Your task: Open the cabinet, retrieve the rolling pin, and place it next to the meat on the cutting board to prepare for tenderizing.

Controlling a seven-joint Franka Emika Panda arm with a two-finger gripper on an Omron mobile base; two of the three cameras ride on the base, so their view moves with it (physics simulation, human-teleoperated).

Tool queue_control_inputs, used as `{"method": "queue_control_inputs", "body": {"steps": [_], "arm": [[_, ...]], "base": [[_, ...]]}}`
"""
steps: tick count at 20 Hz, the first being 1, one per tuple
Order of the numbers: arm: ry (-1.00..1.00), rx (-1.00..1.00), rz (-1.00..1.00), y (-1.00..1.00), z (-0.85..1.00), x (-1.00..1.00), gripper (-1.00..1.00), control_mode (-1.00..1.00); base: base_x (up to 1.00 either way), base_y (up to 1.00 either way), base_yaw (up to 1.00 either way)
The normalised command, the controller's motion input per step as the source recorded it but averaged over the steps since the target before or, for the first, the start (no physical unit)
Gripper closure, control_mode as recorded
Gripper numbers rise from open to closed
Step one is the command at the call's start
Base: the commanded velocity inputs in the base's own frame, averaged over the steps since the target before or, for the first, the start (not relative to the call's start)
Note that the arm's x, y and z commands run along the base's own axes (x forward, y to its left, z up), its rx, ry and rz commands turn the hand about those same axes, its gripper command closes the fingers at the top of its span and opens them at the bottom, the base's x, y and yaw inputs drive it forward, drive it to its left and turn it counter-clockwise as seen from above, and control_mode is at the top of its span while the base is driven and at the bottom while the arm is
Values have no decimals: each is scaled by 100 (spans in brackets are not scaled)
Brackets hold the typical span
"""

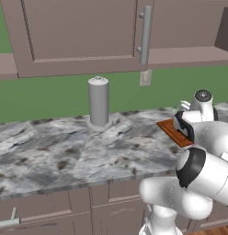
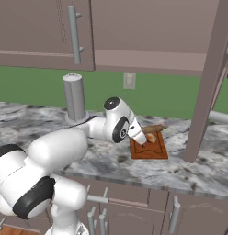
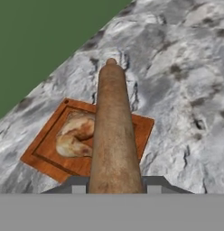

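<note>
My gripper [image 3: 114, 186] is shut on the rolling pin [image 3: 114, 131], a tan-brown wooden cylinder that juts forward from between the fingers. The pin hovers over the right half of the cutting board [image 3: 44, 153], a reddish-brown board on the marble counter. The meat [image 3: 75, 133], a pale curled lump, lies on the board just left of the pin. From the right base view the gripper [image 2: 144, 136] holds the rolling pin [image 2: 155, 129] low above the cutting board [image 2: 150, 150], beside the meat [image 2: 151, 137]. The cabinet door [image 2: 210, 82] stands swung open to the right of the board.
A tall grey upright cylinder [image 1: 98, 102] stands on the counter [image 1: 65, 151] left of the board. A shut cabinet door [image 1: 79, 32] with a bar handle [image 1: 145, 34] hangs above it. A wall outlet [image 1: 145, 77] sits on the green wall. Drawer fronts [image 2: 129, 197] run below the counter.
</note>
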Motion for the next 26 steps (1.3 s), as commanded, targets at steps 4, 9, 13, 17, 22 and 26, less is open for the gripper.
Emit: {"method": "queue_control_inputs", "body": {"steps": [4, 9, 13, 17, 22, 26], "arm": [[0, 1, 0, -14, -51, 19, 100, -100], [0, 1, 0, -18, -39, 16, 100, -100], [0, 2, 0, -20, -35, 22, 100, -100], [0, 2, 0, -19, -29, 17, 100, -100], [0, 1, 0, -13, -25, 12, 100, -100], [0, 4, 2, -10, -15, 10, 100, -100]], "base": [[0, 0, 0], [0, 0, 0], [0, 0, 0], [0, 0, 0], [0, 0, 0], [0, 0, 0]]}}
